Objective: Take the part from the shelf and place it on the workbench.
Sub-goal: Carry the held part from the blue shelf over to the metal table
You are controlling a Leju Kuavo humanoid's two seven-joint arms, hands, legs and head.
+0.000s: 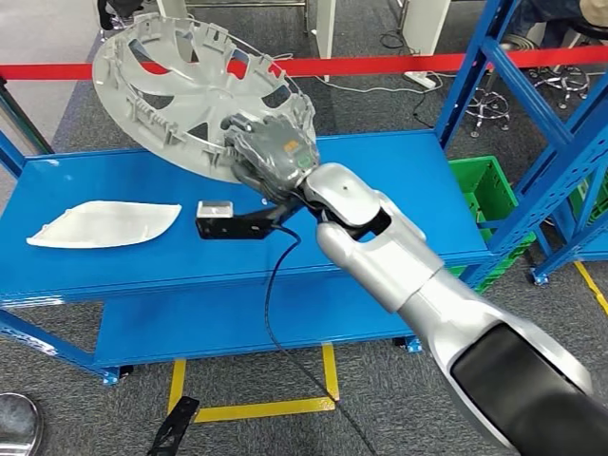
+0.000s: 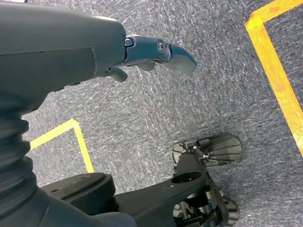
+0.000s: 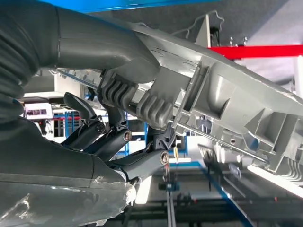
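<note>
Grey carpet (image 1: 237, 380) marked with yellow tape (image 1: 251, 408) lies nearest, below the robot. Hanging over that floor, the left hand (image 2: 150, 54) holds nothing, its dark fingers (image 2: 178, 56) stretched out straight and loose. Above it the silver right arm (image 1: 402, 275) reaches forward over the blue surface (image 1: 387, 180), and the right hand (image 1: 275, 157) grips the near rim of the grey wheel cover (image 1: 186, 90). In the right wrist view the smooth thumb (image 3: 143, 101) presses on one face of the cover's edge while the dark fingers (image 3: 118, 142) curl against the other face, so the part is clamped between them. The wheel cover is lifted off the surface and tilted, its ribbed inner side facing the camera, extending away from the fingers toward the far left. Just below the fingers a small black bracket with a pale top (image 1: 218, 218) hangs beside the wrist, with a black cable (image 1: 275, 285) trailing down from it. Well to the left of the fingers a white curved panel (image 1: 104, 225) lies flat on the surface. Beyond the fingers a red barrier tape (image 1: 430, 63) crosses the scene, and to their right stand blue shelf posts (image 1: 544, 123) with a green crate (image 1: 487, 190) between them.
</note>
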